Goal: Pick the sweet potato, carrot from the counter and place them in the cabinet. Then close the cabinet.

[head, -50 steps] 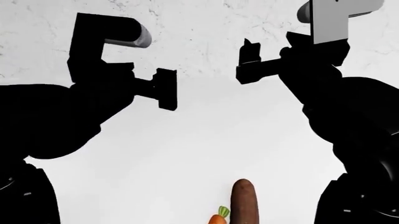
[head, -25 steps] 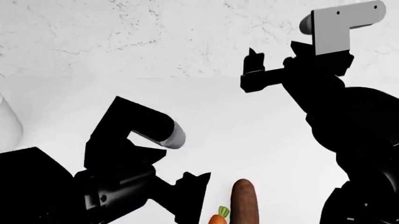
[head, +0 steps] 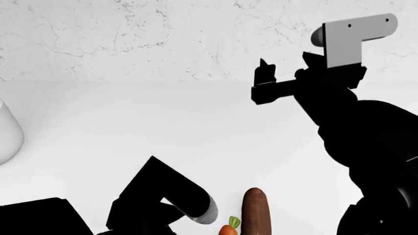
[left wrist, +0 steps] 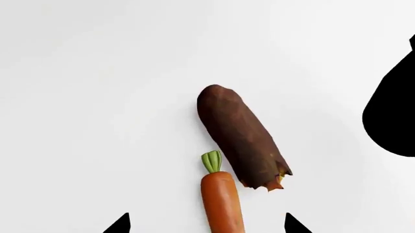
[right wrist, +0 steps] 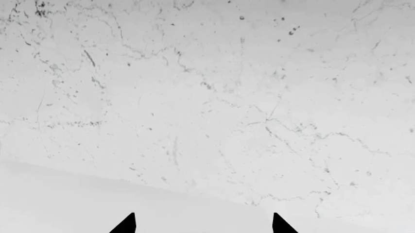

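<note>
The reddish-brown sweet potato lies on the white counter near its front edge. The orange carrot with its green stub lies right beside it, almost touching. My left gripper is open above them, its two fingertips wide apart on either side of the carrot's body, not touching it. In the head view the left arm is low at the front left of the vegetables. My right gripper is open, held high near the marbled back wall, empty. The cabinet is out of view.
A white rounded object stands at the counter's far left edge. The grey-veined marble wall runs along the back of the counter. The right arm fills the right side of the head view.
The left arm has swung down from the back of the counter toward the front, bringing its gripper over the carrot and sweet potato. The right arm has barely moved.
</note>
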